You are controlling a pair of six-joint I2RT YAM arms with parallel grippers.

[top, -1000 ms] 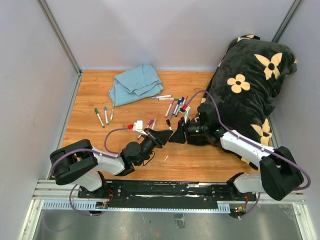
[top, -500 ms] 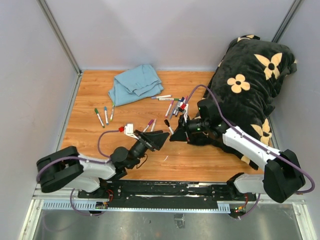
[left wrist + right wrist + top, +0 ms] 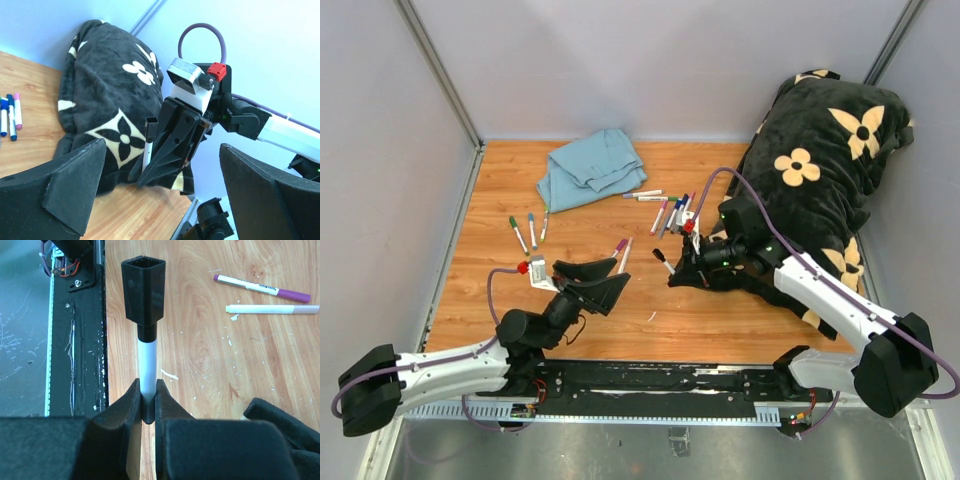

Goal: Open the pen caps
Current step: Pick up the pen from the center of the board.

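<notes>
Right gripper [image 3: 147, 392]: clamps white marker barrel [image 3: 147, 357]; black square plastic cap [image 3: 144, 287] beyond jaws.
Left gripper [image 3: 620, 271]: spread, empty.
Pinch: plain at right wrist, unclear overhead.

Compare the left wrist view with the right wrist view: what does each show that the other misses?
Only the left wrist view shows the pillow's flowers, the right gripper seen from outside, and the left gripper's fingers wide apart, holding nothing. Only the right wrist view shows a purple-capped marker and a pale-capped marker lying on the wood, plus the black base rail. Both show the white marker with its black cap, clamped in the right gripper above the wooden table.
</notes>
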